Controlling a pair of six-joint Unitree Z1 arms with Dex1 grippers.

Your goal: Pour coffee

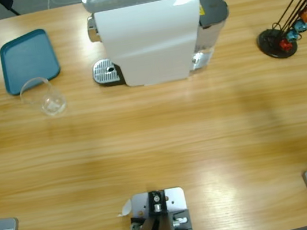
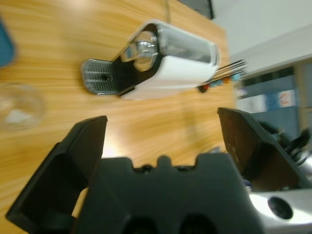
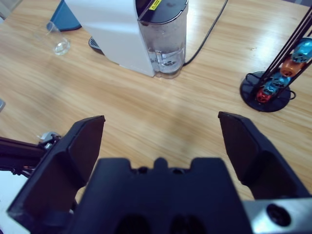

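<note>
Both pincers sit nearest their wrist cameras, the left pincer [image 2: 161,141] and the right pincer [image 3: 161,141] alike spread wide and holding nothing, hovering above the wooden worktop [image 1: 158,143]. No coffee shows anywhere: the clear glass cup [image 1: 45,97] stands empty beside the blue tray [image 1: 28,59], well left of the white coffee machine [image 1: 146,34] and off its drip grate [image 1: 106,72]. From the left pincer the cup lies ahead and to the left, so that arm looks better placed. A capsule rack [image 1: 288,26] stands far right.
</note>
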